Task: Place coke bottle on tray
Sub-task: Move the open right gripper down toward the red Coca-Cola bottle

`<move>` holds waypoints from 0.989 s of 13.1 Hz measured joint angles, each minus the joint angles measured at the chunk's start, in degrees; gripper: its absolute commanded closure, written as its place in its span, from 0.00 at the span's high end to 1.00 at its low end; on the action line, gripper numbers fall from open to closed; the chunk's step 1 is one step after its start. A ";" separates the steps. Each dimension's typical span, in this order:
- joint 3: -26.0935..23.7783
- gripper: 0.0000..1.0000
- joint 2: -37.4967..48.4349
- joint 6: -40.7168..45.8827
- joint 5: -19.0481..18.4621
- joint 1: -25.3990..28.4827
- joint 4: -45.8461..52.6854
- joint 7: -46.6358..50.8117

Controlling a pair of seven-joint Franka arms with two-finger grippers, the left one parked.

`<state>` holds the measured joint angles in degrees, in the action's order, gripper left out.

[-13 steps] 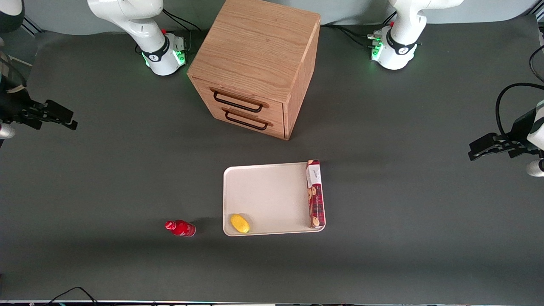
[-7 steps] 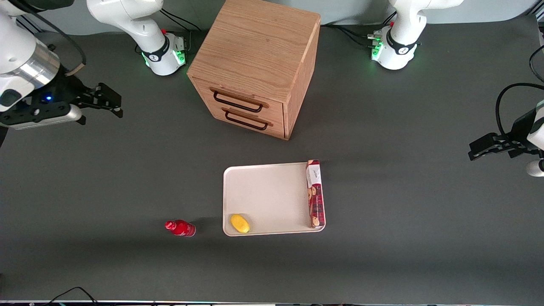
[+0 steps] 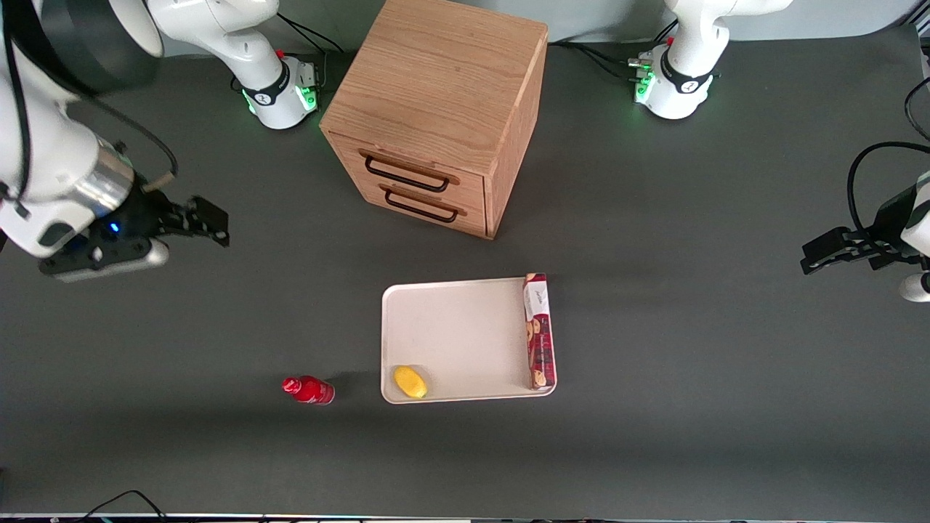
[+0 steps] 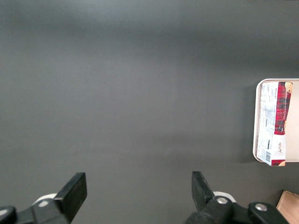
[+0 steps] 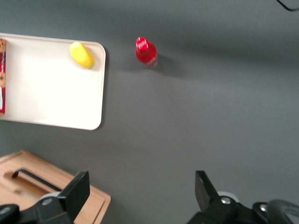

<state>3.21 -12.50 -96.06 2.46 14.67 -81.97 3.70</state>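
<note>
The coke bottle (image 3: pixel 308 390) is small and red with a red cap. It stands on the dark table beside the tray, toward the working arm's end, and shows in the right wrist view (image 5: pixel 146 52). The tray (image 3: pixel 465 327) is flat and off-white with a low rim; it shows in the right wrist view (image 5: pixel 51 88) too. My gripper (image 3: pixel 211 221) hangs high over the table, farther from the front camera than the bottle and well apart from it. It is open and empty, its fingers (image 5: pixel 77 191) spread wide.
A yellow lemon (image 3: pixel 410 382) lies in the tray's near corner beside the bottle. A long red biscuit box (image 3: pixel 538 331) lies along the tray's edge toward the parked arm. A wooden drawer cabinet (image 3: pixel 436 116) stands farther back, its drawer front in the right wrist view (image 5: pixel 42 182).
My arm has swung in from the table's end toward the middle and come nearer the front camera. The bottle, tray, lemon and box have not moved.
</note>
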 measured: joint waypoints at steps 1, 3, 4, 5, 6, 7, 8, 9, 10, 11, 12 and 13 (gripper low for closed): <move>0.00 1.00 -3.11 -2.06 0.47 0.01 1.67 0.00; 0.00 1.00 -7.92 -7.11 0.80 0.01 3.30 -0.31; 0.00 1.00 -10.05 -9.85 0.83 0.01 3.53 -1.25; 0.04 1.00 -12.15 -12.58 0.92 -0.01 3.58 -2.63; 0.10 1.00 -14.32 -15.07 1.45 -0.11 3.61 -3.58; 0.13 1.00 -16.44 -17.24 2.38 -0.22 3.68 -4.27; 0.16 1.00 -18.43 -19.06 2.93 -0.28 3.80 -4.61; 0.18 1.00 -20.17 -20.93 3.21 -0.29 3.98 -4.72; 0.18 1.00 -21.61 -22.76 3.31 -0.29 4.11 -4.74; 0.18 1.00 -22.78 -24.20 3.33 -0.29 4.19 -4.79; 0.19 1.00 -23.77 -24.94 3.33 -0.29 4.28 -4.86; 0.19 1.00 -24.67 -25.43 3.33 -0.28 4.34 -4.93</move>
<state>3.40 -37.17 -121.50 5.80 14.40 -77.63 -1.23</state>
